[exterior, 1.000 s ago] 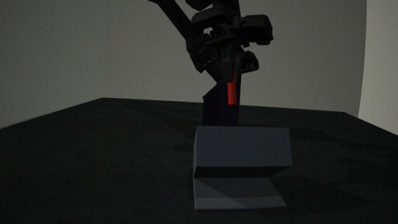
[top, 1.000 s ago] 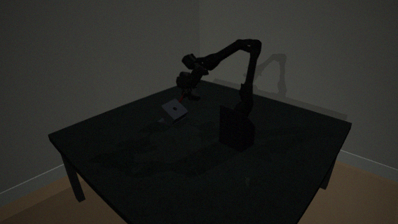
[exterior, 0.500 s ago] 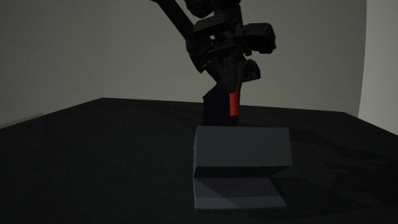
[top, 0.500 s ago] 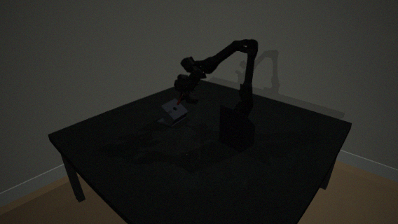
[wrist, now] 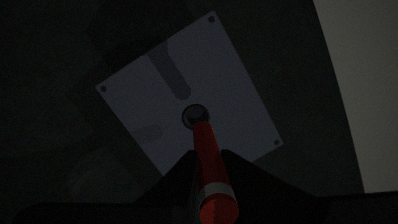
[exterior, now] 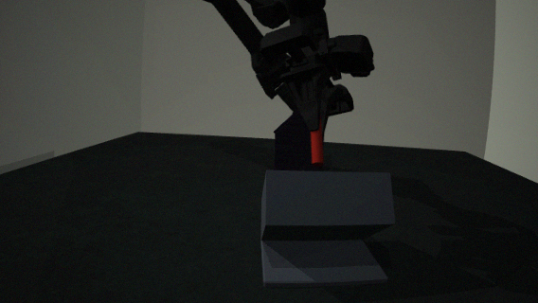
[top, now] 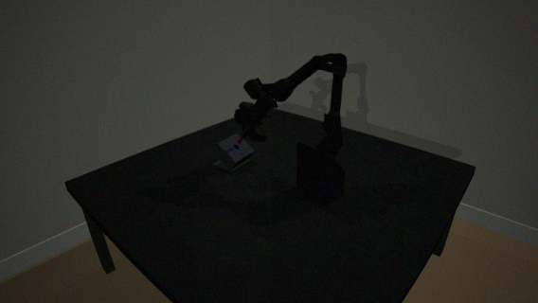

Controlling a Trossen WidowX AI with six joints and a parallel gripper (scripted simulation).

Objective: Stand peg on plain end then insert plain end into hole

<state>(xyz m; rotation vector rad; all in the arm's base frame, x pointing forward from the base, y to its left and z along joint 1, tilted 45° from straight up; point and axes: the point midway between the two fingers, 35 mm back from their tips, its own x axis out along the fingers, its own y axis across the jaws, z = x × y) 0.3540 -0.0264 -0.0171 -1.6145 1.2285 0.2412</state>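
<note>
The red peg (top: 242, 137) (exterior: 316, 148) (wrist: 208, 155) is held in my gripper (exterior: 316, 127) (wrist: 208, 157), which is shut on it. Its white band (wrist: 217, 190) is at the end near the wrist camera, and its plain end points toward the sloped panel (top: 243, 152) (exterior: 329, 196) (wrist: 230, 90). In the wrist view the plain end overlaps the lower edge of the hole (top: 236, 147) (wrist: 194, 115). In the top view the peg's tip shows just above the hole, over the panel face. Whether the tip touches the face I cannot tell. The hole is hidden in the exterior view.
The panel stands on a flat base plate (exterior: 322, 276) on the dark table (top: 265, 246). The robot's dark base block (top: 319, 175) (exterior: 291, 147) stands behind the panel in the exterior view. The scene is dim, with arm shadows on the panel face.
</note>
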